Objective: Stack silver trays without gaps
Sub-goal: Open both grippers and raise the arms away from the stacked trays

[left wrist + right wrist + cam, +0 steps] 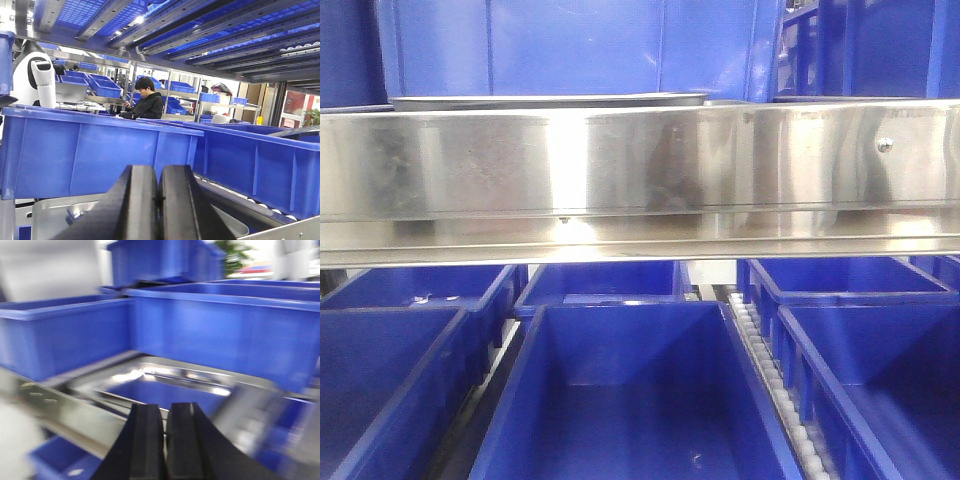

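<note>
Place: warehouse or stockroom
Evidence: racks of blue bins [107, 88], roller track [775, 385], steel shelf rail [640, 165]

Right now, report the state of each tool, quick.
Left tool: closed, holding nothing, above a silver tray.
Right tool: closed, holding nothing.

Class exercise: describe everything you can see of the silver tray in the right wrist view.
The silver tray is a shallow rectangular pan of shiny metal with rounded corners and a flat flared rim. It looks empty; its floor mirrors the blue around it. It seems to lie level in front of the blue bins, just beyond the right gripper, whose fingers are closed and appear not to touch it. The picture is blurred, so finer detail is lost.
</note>
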Tool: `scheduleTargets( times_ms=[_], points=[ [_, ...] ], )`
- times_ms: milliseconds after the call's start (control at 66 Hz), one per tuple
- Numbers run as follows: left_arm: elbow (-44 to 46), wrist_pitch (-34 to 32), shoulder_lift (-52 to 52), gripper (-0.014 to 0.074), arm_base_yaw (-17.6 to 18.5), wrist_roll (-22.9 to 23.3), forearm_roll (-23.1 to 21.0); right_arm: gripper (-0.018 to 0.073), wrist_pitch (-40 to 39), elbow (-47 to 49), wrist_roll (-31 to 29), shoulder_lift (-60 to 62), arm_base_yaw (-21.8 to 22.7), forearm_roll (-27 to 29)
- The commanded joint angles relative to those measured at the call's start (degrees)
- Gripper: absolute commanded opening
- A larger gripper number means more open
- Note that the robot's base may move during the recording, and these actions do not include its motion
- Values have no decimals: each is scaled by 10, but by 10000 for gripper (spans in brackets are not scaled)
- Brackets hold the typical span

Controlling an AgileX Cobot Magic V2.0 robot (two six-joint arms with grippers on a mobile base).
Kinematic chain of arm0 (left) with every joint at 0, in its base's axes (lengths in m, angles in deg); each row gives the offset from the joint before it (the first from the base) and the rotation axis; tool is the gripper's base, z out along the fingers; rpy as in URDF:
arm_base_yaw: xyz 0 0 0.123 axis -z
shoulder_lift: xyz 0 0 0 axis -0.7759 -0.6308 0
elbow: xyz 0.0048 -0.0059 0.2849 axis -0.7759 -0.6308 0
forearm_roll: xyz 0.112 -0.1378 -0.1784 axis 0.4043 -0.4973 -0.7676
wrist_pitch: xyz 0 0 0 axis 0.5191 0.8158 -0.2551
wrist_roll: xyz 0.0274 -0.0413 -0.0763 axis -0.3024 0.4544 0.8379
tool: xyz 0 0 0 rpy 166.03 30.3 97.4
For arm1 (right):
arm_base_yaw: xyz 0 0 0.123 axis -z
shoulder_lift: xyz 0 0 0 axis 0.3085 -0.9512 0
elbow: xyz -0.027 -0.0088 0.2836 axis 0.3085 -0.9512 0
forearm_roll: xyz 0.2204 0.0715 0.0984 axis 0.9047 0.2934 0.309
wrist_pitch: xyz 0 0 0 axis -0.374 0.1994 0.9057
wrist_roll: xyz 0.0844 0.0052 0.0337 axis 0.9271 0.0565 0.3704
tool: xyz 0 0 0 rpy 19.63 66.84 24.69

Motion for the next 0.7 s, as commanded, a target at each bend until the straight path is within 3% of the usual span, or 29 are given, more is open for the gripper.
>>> scheduleTargets(
  times_ms=[0, 182, 288, 394, 561, 682],
  points=[
    [-1, -11, 4, -9, 4, -1, 1, -15, -4, -34, -85, 36, 58, 73],
    [-1, -11, 4, -9, 4, -1, 1, -15, -12, -127, -175, 133, 218, 159],
    [-1, -11, 4, -9, 4, -1, 1, -15, -28, -179, -199, 180, 280, 171],
    [-1, -11, 4, -9, 4, -1, 1, -15, -37, -230, -199, 223, 306, 193],
    [-1, -11, 4, -9, 4, -1, 1, -15, -56, -287, -260, 273, 305, 195],
    [-1, -11, 4, -9, 4, -1, 1, -15, -57, -290, -261, 296, 305, 197]
  ],
)
